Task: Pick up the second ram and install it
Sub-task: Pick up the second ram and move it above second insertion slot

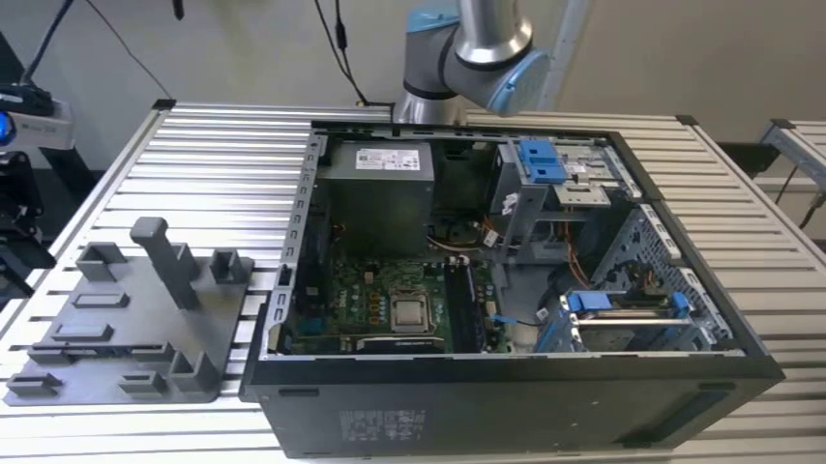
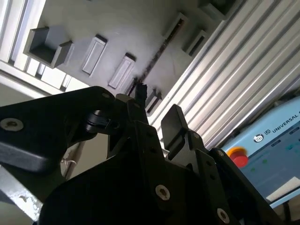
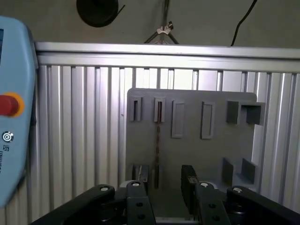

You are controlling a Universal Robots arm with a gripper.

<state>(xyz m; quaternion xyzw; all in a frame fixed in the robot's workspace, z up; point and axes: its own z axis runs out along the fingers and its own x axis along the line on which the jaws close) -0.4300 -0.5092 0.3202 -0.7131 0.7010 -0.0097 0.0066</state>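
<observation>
The second ram [image 3: 157,140] stands on its long edge in slots of a grey holder plate [image 3: 197,154], showing as a thin dark-brown line in both wrist views [image 2: 154,56]. My gripper [image 3: 164,187] hangs well above the plate, its two black fingers [image 3: 188,183] open with an empty gap between them [image 2: 157,112]. The stick runs in line with that gap, closer to one finger. In the exterior view the same holder plate [image 1: 130,329] lies on the table at the exterior view's left, beside the open computer case [image 1: 516,290] with its green motherboard [image 1: 387,300].
The table top is ribbed aluminium [image 3: 79,131]. A blue teach pendant with a red button [image 3: 9,103] lies beside the plate. Upright grey posts [image 1: 165,261] rise from the plate. Inside the case are a grey power-supply box [image 1: 377,184] and blue-tabbed drive cages [image 1: 548,164].
</observation>
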